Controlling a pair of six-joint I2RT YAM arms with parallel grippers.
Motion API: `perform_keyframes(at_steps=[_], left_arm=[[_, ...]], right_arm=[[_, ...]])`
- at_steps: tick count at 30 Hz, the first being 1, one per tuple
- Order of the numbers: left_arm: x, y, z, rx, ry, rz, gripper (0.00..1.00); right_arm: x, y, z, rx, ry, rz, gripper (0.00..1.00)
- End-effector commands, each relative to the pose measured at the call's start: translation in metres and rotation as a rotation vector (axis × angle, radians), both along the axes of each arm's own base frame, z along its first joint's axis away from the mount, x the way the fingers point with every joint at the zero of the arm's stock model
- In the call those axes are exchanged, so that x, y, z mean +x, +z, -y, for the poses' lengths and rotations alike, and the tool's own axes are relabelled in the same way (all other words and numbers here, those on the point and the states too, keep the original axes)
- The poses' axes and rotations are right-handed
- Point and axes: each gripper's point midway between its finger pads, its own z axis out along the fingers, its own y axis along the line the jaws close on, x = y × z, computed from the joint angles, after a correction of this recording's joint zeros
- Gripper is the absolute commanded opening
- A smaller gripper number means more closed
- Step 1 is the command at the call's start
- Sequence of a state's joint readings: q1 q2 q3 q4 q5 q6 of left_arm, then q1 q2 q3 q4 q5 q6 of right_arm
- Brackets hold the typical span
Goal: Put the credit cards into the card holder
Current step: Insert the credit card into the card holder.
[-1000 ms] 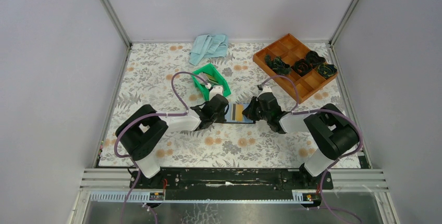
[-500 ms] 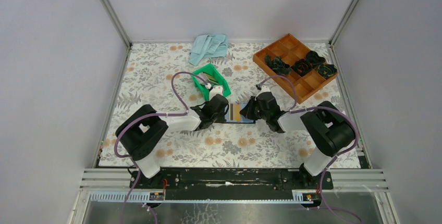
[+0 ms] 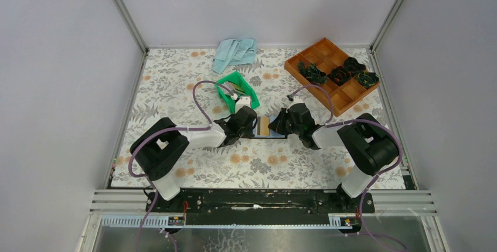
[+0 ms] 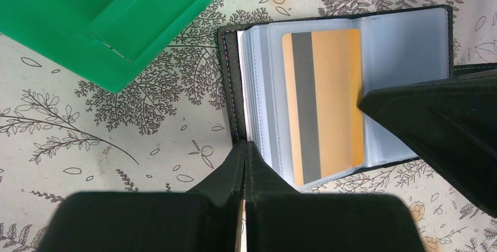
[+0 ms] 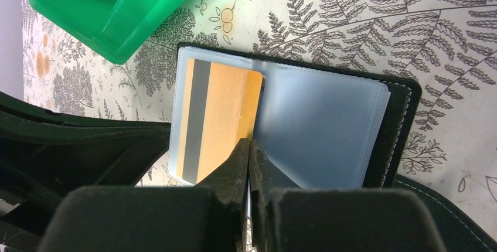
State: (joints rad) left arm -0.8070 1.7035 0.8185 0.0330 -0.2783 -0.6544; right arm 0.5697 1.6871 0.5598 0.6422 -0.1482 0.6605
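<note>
Left hand [image 4: 244, 152]: fingers closed together on the left edge of the card holder [image 4: 230, 88]. It appears to pinch the black cover there and pin it to the desk [image 4: 88, 123].

Right hand [image 5: 249, 146]: fingers also pressed shut, tip against the right edge of the orange credit card [image 5: 225, 111]. Whether a sliver of card sits between the fingers cannot be told.

Holder lies open and flat mid-desk between the two arms, clear sleeves up. The card lies on the left sleeve page, grey stripe toward the left. In the left wrist view neither short end pokes past the sleeve edge.

Step in hand, as judged: seating this card in its sleeve, with the left hand bracing and the right hand pushing.

Next move calls for a short, flat push leftward along the sleeve, kept low so the card does not buckle or ride over the plastic lip. The left grip must hold or the holder will slide.

Room: the two hands are close together over the holder, with little slack between them. Green bin [image 4: 88, 17] sits just far-left of the holder, near but not touching. Near side is open desk. No other cards can be made out.
</note>
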Motion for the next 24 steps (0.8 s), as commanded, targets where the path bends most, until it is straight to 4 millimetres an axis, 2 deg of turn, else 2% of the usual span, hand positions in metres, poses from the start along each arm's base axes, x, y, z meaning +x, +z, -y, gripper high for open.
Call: perform_keyframes(at_steps=[1,17,24], left_arm=[[-0.015,-0.025,-0.009,0.076,-0.028,-0.072,0.00],[-0.015,-0.026,-0.004,0.068,-0.032,-0.073,0.00],[-0.016,-0.026,-0.003,0.066,-0.034,-0.073,0.00]], right_arm=[[0.003,0.015,-0.018,0.056,0.037,0.035,0.03],[0.003,0.022,-0.030,0.091,0.057,0.044,0.04],[0.004,0.030,-0.035,0.101,0.062,0.058,0.08]])
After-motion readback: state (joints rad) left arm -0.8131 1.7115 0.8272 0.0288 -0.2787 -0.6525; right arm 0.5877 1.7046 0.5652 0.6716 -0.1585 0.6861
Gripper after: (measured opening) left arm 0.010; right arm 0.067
